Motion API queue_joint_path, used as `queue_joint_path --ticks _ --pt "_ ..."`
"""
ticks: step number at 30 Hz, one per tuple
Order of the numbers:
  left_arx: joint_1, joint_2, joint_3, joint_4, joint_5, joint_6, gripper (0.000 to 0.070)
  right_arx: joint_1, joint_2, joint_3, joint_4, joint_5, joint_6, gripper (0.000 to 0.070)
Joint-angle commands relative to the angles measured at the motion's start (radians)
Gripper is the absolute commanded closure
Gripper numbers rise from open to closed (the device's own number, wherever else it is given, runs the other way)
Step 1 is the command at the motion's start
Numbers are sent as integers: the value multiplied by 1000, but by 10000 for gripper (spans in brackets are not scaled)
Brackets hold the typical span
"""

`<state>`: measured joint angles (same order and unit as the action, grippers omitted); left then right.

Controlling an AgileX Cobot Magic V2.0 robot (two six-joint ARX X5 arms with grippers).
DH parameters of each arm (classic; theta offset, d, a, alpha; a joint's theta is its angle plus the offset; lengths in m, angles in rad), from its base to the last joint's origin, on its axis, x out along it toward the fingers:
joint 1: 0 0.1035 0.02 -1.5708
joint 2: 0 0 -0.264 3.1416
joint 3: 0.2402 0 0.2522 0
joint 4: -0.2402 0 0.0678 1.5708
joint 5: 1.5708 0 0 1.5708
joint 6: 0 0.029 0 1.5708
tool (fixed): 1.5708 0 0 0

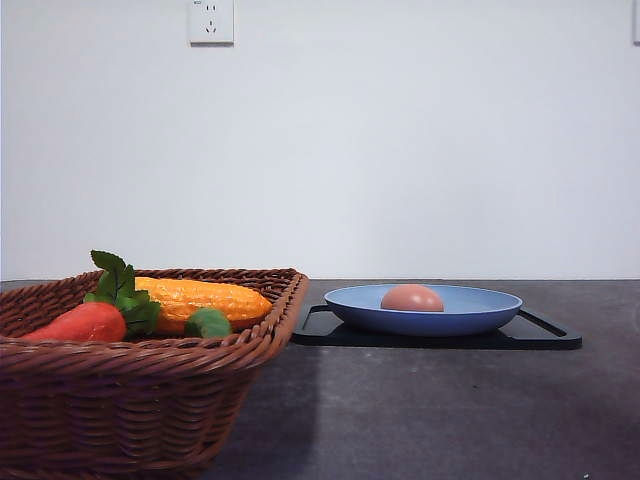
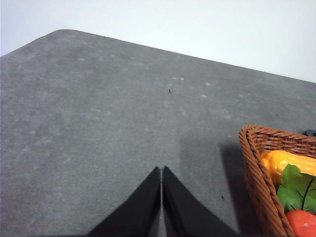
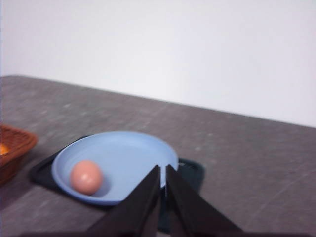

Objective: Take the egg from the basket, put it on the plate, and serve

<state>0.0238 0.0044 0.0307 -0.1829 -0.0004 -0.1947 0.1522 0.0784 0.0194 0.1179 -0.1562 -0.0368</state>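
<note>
White wall bears an unlabelled socket [image 1: 211, 21]; egg [image 1: 411, 298] on plate [image 1: 480, 312].

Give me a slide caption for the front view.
Egg resting in the blue plate on a black tray, beside the basket.

The front camera sat low, almost at table height, and looked forward toward a white wall. The basket [image 1: 140, 370] stood very near it on the left; the plate [image 1: 425, 310] lay farther off, right of center. The left wrist camera looked down over closed fingers [image 2: 148, 207] at bare table [image 2: 98, 123], catching a corner of the basket [image 2: 266, 168], shared with the front view. The right wrist camera looked slantwise down from above at the plate [image 3: 133, 158], also shared with the front view, and at the basket's edge [image 3: 15, 143].
</note>
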Motion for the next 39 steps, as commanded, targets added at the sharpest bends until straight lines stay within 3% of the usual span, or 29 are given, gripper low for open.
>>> queue_joint_path --ticks 1,15,19,39 --pt "1 -2 -26 -6 7 -1 700 -17 -25 -11 -14 -2 11 700" --pt "1 -2 -26 -6 7 -1 700 -62 -75 -11 -264 -4 34 700" --pt "1 -2 -26 -6 7 -1 700 -62 -75 -11 -276 -4 119 700" --pt "1 -2 -26 -6 7 -1 700 -62 -75 -11 -276 0 119 700"
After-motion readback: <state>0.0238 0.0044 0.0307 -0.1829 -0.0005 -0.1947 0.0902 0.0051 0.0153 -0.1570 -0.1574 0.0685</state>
